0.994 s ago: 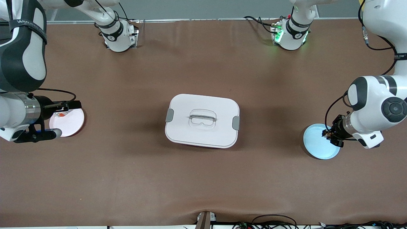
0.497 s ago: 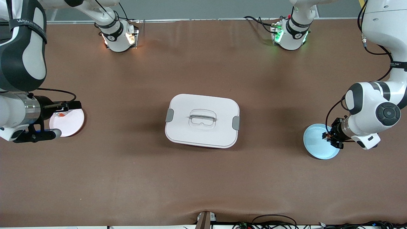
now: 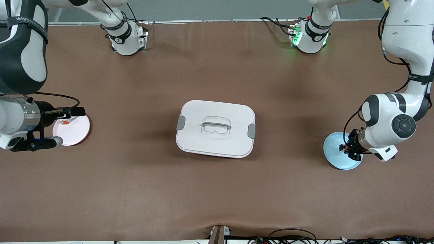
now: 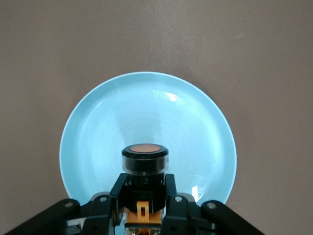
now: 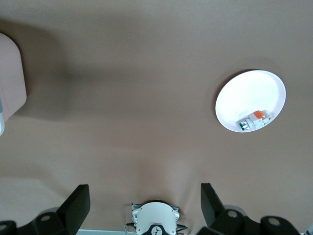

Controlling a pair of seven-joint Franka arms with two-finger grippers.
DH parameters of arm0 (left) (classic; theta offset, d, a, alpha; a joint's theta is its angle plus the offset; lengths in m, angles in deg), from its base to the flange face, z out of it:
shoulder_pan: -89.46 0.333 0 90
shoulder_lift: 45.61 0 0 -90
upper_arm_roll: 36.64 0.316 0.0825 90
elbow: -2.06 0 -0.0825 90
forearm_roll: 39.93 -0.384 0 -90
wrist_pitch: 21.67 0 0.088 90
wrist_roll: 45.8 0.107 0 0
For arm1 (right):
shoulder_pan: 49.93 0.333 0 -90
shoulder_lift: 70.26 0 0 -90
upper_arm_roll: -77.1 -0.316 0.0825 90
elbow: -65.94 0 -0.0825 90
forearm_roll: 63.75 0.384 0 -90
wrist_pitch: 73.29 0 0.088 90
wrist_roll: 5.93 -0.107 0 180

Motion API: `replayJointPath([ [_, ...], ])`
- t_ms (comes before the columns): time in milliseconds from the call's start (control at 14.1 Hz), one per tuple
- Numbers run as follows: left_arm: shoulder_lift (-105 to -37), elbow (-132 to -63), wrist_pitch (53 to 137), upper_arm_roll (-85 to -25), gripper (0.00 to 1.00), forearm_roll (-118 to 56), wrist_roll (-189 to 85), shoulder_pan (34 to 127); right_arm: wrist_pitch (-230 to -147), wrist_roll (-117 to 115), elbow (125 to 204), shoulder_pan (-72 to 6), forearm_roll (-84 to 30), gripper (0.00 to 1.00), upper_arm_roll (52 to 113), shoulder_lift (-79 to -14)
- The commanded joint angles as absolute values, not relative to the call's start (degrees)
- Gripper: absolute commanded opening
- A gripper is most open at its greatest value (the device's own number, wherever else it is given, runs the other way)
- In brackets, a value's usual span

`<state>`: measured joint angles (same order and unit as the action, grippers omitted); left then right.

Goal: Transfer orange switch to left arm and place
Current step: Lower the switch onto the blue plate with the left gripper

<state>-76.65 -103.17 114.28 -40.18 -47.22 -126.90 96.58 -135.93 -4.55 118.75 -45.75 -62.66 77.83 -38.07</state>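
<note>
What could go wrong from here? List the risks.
1. The left hand is shut on the switch above the blue plate; the grip covers only its lower body, so it may slip on the way.
2. The box sits mid-table between both arms; a low carry could hit it.
3. The right hand hangs open near the white plate, which holds another small part that it could knock.

The bench [image 3: 135, 189] has a matt brown cover, maybe cloth or soft vinyl, hard to say from here. The box [image 3: 215, 128] is smooth white plastic with a dull sheen. The blue plate [image 4: 146, 112] is properly glossy, glazed-looking. The orange switch [image 4: 145, 159] has a shiny black plastic collar and a flat matt orange face. The white plate [image 5: 250, 100] looks smooth, too.
</note>
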Motion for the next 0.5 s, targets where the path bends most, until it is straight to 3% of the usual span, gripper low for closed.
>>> replayJointPath([
  [0,-77.1,-104.5,117.1,-40.6,0.00,-48.6,-128.2,97.2,-136.8,-5.8,119.8,-45.9,-63.6,1.00,77.3,-39.3],
  [426,-78.5,-104.6,117.2,-40.7,0.00,-48.7,-127.2,97.3,-140.0,-7.5,123.4,-46.0,-63.1,1.00,77.2,-41.8],
])
